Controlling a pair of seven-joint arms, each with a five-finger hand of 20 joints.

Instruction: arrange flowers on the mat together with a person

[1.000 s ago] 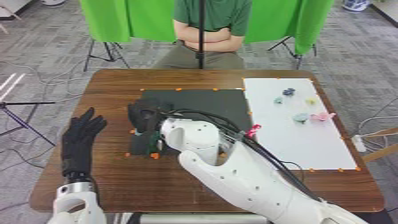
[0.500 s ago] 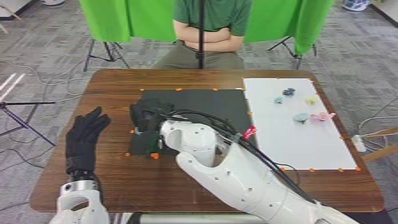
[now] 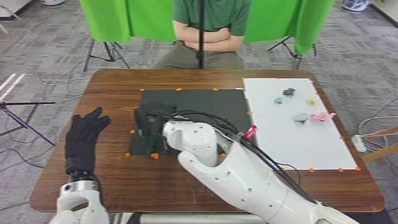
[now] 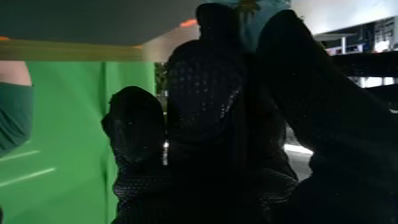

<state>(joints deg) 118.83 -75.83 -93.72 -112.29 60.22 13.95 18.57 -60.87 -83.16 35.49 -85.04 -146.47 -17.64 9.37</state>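
Note:
In the head view my right hand (image 3: 154, 118) is over the left part of the black mat (image 3: 218, 100), with dark green showing just below it. In the right wrist view a light blue flower (image 4: 259, 19) sits between the fingertips and thumb of my right hand (image 4: 204, 100), pinched there. My left hand (image 3: 84, 137) lies open, fingers straight, left of the mat. On the white mat (image 3: 302, 147) are a dark blue flower (image 3: 289, 92), a pale teal flower (image 3: 278, 100), a yellow flower (image 3: 310, 101), a light blue flower (image 3: 301, 118) and a pink flower (image 3: 322, 116).
My right forearm (image 3: 244, 175) crosses the table (image 3: 160, 185) from the lower right, its black cables reaching over the black mat and the white mat's left edge. Orange markers (image 3: 155, 156) line the mats. A thin black pole (image 3: 202, 35) stands beyond the far edge.
My right hand has shifted slightly right over the black mat, the flower still in its fingers. My left hand has moved a little to the right, its fingers closer together.

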